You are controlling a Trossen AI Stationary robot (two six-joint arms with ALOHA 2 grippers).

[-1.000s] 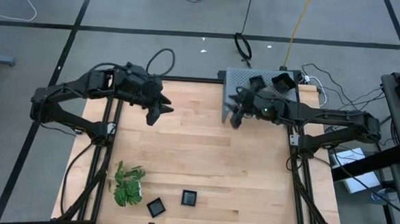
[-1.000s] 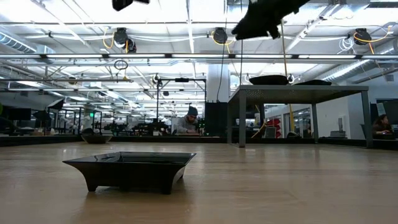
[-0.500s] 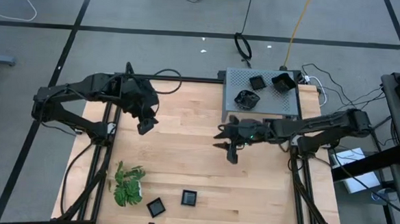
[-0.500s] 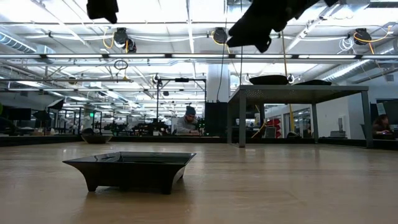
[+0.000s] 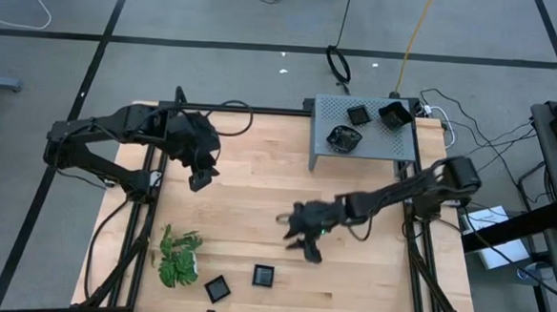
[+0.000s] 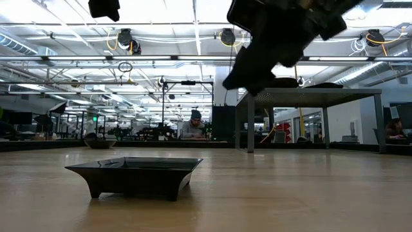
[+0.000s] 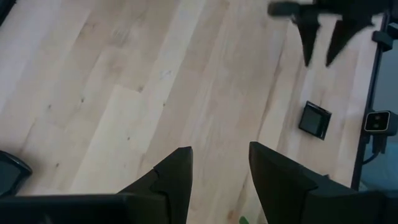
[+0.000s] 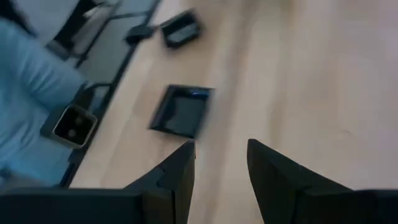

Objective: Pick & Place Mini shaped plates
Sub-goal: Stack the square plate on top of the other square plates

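High view, right end effector (image 5: 304, 245) now nearer square plate (image 5: 264, 276), fingers apart, left end effector (image 5: 199, 179) now lower, apart

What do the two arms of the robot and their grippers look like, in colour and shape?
Both arms are dark, nearly black, built of slim jointed links. A black cable loops beside the left arm. The left gripper and the right gripper each end in two matte black fingers, flat and wedge-shaped, tapering toward the tips. No markings are visible.
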